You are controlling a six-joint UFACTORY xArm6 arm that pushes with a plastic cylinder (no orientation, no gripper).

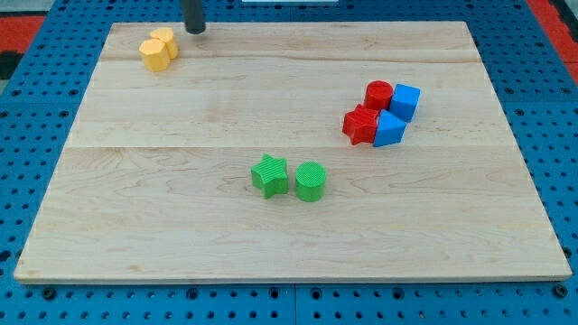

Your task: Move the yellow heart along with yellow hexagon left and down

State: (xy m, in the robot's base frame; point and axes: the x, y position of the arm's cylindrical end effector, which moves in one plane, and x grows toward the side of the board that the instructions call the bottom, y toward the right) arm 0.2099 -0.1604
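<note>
Rod-shaped and without any jaws to spread or press together, my end effector is a plain dark stick, touching no block, and my tip (194, 30) rests on the worktop (181, 235) at the view's top edge, left of centre. Going by size, the worktop comes first: a pale wooden board filling most of the view, with the task's pair far up in its top-left corner. That pair is the yellow hexagon (154, 54) and the yellow heart (165, 40), touching each other, the heart just above and to the right of the hexagon, so their shared long axis runs from upper right to lower left. My tip stands just to the right of the heart and a little above it, near but apart. This is the relation that matters: the pair lies down and to the left of my tip, nearly in line with the way I am to send them. I judge that a push from here along that axis would drive heart into hexagon and carry both together. Well apart are the green star (270, 174) and green cylinder (310, 181), and the red and blue cluster (383, 114) at the view's right.
</note>
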